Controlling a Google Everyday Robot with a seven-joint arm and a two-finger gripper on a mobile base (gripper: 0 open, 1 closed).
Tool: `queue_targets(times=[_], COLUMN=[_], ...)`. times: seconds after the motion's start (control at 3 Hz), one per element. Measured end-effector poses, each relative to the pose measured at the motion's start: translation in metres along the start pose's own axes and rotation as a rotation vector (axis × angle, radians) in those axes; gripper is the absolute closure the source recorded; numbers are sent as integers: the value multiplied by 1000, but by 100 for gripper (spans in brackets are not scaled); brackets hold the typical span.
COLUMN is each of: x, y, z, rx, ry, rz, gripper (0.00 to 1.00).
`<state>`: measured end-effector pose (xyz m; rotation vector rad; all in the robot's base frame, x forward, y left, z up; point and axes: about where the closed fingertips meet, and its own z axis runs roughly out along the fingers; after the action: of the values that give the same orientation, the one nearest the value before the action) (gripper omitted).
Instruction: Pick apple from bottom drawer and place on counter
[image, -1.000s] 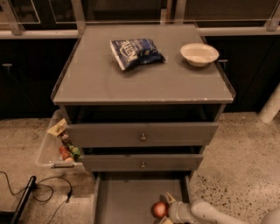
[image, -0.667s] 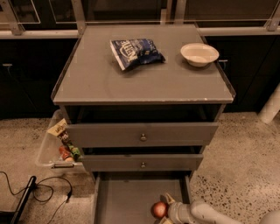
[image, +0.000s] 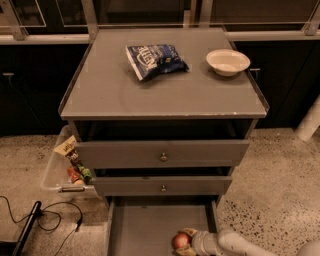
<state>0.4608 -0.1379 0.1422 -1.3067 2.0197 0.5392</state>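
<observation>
A speckled floor (image: 280, 190) and dark cabinets are seen behind a grey drawer unit. On its bench (image: 165, 95) a blue bag (image: 155, 60) and a white bowl (image: 227, 61) are set well apart. The two upper fronts (image: 163, 157) are shut. The bottom drawer (image: 150, 225) is pulled out, and its front edge is cut off by the lower border of the view.

The apple (image: 180, 241) is found on the drawer floor, near the right wall, with its underside partly hidden. The pincer (image: 183, 242) is laid low in the drawer and closing about the apple, one fingertip (image: 187, 232) seen beyond it and the other at the border, hard to make out. The white arm (image: 235, 243) is brought in from the lower right, slanting down and pointing left, its upper part out of view.

At the left a clear bin (image: 50, 172) of snacks is partly hidden by the unit. A black cable (image: 50, 220) is trailed over the floor.
</observation>
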Motion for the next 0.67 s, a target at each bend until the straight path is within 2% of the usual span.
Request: queue_targets(times=[0.67], x=[0], y=[1], z=[1], rx=[-5], ry=[-1], rz=[2], gripper=[89])
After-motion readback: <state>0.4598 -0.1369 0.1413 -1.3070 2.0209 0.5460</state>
